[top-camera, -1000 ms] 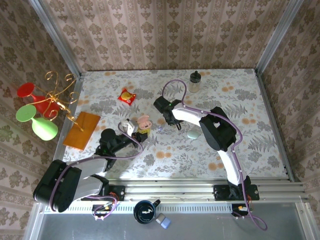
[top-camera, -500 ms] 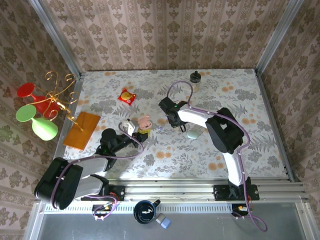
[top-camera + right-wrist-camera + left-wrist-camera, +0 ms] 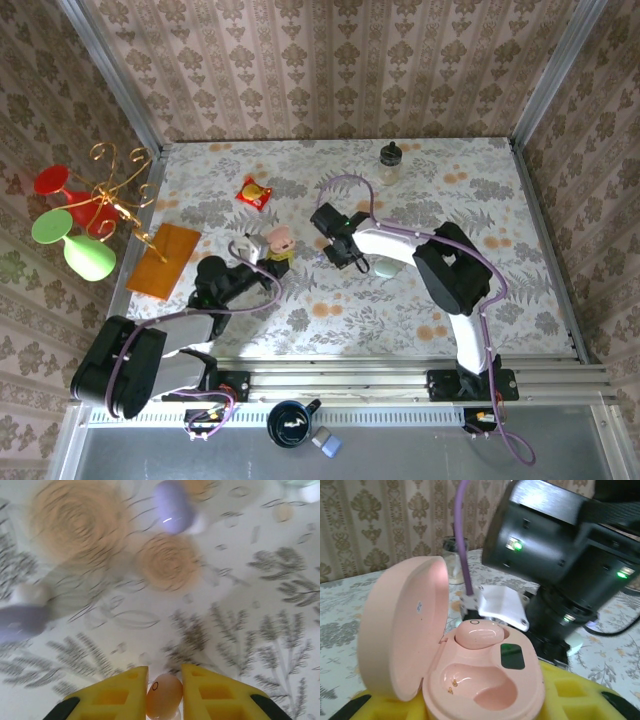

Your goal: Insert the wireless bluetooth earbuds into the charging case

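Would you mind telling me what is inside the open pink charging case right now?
One pink earbud sits seated at the far side of the pink charging case; the near socket is empty, its two contact pins bare. The seated bud covers its own socket's floor.

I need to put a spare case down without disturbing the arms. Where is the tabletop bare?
Bare: the right side, between the right arm and the right rail; also the near strip between it and the left arm. Crowded: the middle, around the pink charging case and mint case.
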Robot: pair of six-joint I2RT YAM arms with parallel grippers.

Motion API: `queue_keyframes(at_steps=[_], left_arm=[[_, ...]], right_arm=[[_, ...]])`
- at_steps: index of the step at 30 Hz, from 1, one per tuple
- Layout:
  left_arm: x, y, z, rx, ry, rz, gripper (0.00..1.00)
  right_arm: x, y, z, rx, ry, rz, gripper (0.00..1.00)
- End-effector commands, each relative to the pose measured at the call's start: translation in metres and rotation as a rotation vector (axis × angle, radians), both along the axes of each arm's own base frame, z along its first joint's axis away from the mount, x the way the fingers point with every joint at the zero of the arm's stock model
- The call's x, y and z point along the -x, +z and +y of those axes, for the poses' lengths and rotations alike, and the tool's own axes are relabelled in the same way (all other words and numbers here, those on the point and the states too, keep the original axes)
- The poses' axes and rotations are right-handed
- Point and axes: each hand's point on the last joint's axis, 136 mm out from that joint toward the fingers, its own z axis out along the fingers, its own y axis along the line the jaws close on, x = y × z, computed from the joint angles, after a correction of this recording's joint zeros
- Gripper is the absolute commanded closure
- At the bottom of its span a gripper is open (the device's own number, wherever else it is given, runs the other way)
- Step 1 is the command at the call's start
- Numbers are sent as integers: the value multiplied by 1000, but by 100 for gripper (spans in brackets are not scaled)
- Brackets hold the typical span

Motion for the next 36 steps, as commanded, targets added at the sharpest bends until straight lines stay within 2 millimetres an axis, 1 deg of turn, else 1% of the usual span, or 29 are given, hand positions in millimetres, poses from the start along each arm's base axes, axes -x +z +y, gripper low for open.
queue_keyframes(at_steps=[1,4,6,9,16,22,26,28,33,36], left_arm=[[1,14,9,50,30,-28,68],[1,15,15,39,56,-31,68],[1,16,18,27,69,-37,68],[1,17,20,13,82,-48,67],[2,16,21,8,84,-49,67],[2,16,21,7,82,-48,67],[2,16,20,7,81,-49,67],[2,16,20,8,81,-50,67],[0,15,24,7,102,-53,67],[-3,14,29,13,136,-47,67]], right_arm=[[15,-9,-15,112,41,35,76],[17,-11,-20,136,15,30,71],[16,-10,-20,133,-5,20,65],[18,-9,-18,129,-28,11,60],[23,-9,-23,150,-69,6,59],[34,-2,-29,159,-50,8,58],[37,2,-32,157,-52,6,56],[37,5,-30,140,-54,2,55],[37,18,-14,80,-26,-33,51],[35,22,-12,102,-10,-53,50]])
